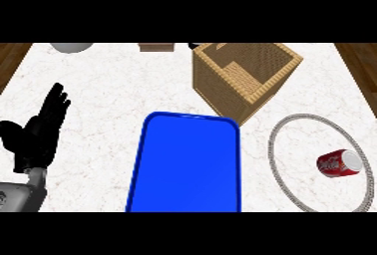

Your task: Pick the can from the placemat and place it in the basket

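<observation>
One hand (38, 133) is all that shows, and it's the left one, parked at the left side of the bench (95, 99) with its fingers (55, 102) straight, slightly apart and pointing up the view, thumb sticking out to the side. It holds nothing and looks like it's just resting there. The grey forearm (18, 196) comes in from the lower left corner. The right hand isn't in view at all.

So as far as I can judge, the task hasn't really started. The can (340, 163), a red soda can, is standing upright on the round placemat (283, 124) over at the right, towards the mat's right edge, with its silver end facing up. Nothing is touching it. The wicker basket (221, 82) sits towards the back of the bench, up and to the left of the placemat, open top showing and nothing visible inside. A blue tray (188, 164) lies between the resting hand and the placemat.

Next move, I'd guess: the right hand has to come in from the lower right, get down over the can and wrap around its barrel. Since it's standing upright it could tip, so the grasp probably wants to come across the body, not the ends. Then lift and carry it up-left over the basket's rim.
</observation>
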### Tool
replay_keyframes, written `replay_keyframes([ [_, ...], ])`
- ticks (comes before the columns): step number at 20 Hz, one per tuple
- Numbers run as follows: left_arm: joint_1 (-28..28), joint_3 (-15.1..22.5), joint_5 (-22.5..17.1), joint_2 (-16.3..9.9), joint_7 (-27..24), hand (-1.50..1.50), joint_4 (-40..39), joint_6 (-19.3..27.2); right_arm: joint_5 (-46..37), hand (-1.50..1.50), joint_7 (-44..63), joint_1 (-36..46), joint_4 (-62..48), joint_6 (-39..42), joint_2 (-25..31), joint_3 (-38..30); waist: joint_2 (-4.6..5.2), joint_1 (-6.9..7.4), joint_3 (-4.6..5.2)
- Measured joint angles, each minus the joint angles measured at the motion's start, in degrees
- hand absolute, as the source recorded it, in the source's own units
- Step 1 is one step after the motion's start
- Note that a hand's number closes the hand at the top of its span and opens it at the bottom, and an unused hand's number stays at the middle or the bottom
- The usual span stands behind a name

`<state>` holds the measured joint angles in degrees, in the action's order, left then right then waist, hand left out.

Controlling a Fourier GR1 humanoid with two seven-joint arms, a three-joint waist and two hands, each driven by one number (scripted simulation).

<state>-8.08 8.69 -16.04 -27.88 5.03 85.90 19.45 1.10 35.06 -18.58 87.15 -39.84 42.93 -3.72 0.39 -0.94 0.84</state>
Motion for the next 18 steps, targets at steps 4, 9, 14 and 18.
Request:
replay_keyframes([
  [4,-0.38,-0.26,0.2,0.09,0.53,0.0,-0.25,0.11,2.04,-1.5,12.67,-3.05,11.23,6.17,6.79,0.7,-0.39,-0.28,-0.2],
  [9,-0.6,-1.14,0.1,0.14,0.81,0.0,-0.35,-0.92,2.9,-1.5,24.61,-5.98,25.08,8.99,12.02,-2.46,-0.55,-0.15,-0.47],
  [14,-2.93,-1.6,1.07,1.19,1.43,0.0,-2.35,-1.45,-2.39,-1.5,27.25,-7.25,31.08,8.1,10.23,-3.68,-0.46,0.18,-0.65],
  [18,-3.19,-2.35,1.23,1.57,1.46,0.0,-2.9,-2.69,-7.9,-1.5,25.99,-7.46,30.89,5.8,4.65,-1.2,-0.4,0.57,-0.73],
])
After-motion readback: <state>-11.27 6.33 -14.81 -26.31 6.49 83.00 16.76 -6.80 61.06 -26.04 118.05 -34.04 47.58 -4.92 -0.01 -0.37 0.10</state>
